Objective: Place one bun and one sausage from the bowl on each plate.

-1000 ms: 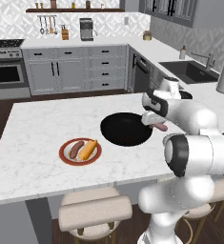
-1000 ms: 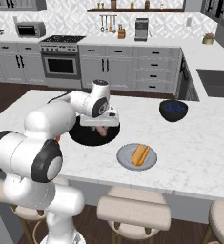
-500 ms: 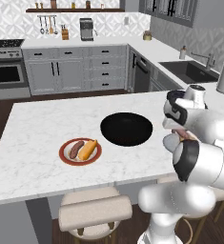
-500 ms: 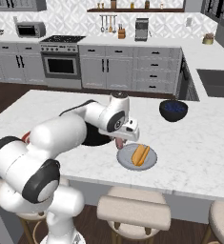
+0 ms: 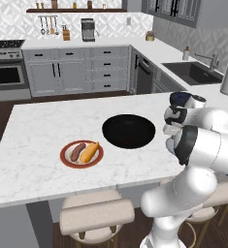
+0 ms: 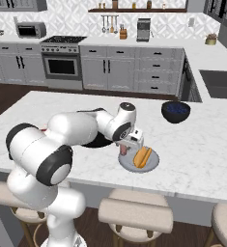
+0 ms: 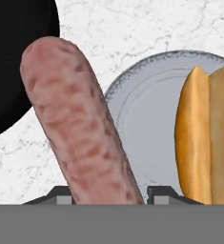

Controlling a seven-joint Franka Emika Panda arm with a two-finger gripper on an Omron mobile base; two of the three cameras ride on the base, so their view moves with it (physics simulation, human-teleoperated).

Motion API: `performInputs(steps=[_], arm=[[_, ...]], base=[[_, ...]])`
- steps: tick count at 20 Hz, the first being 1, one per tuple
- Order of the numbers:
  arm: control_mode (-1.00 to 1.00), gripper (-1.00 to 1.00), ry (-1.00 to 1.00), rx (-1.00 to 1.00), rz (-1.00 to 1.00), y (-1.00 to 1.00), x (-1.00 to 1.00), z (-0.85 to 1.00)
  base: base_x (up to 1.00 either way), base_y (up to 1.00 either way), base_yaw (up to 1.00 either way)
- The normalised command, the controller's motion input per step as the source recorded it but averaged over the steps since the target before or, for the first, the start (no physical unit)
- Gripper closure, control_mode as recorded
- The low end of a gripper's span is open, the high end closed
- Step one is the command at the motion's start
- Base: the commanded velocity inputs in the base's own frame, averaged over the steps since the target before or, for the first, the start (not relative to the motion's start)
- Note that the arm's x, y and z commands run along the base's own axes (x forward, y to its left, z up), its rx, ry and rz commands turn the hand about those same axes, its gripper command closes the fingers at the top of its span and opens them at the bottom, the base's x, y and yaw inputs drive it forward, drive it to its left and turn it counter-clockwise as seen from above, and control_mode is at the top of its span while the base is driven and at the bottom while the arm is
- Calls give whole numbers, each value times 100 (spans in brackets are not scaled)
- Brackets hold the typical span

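Pinkish-brown sausage [image 7: 80, 126] sits clenched in the jaws of the gripper [image 6: 127, 147], hanging over the left edge of the grey plate [image 6: 152, 164], where a bun [image 6: 143, 157] already lies. Beside it on the marble surface [image 5: 33, 135] rests the black bowl [image 5: 128, 131], and farther left the red-rimmed plate [image 5: 66, 154] carries its own bun and sausage.
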Motion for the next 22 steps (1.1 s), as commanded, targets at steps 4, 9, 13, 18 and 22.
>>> performInputs(steps=[4, 9, 13, 18, 22], arm=[[-100, 100, 0, 0, 0, -18, 26, -23], [-100, 100, -1, -3, 0, 0, 20, -14], [-100, 100, 0, -9, 0, -5, 7, -7], [-100, 100, -1, -10, 0, 0, 0, -16], [-100, 100, 0, -6, 0, 0, -18, -24]], base=[[0, 0, 0], [0, 0, 0], [0, 0, 0], [0, 0, 0], [0, 0, 0]])
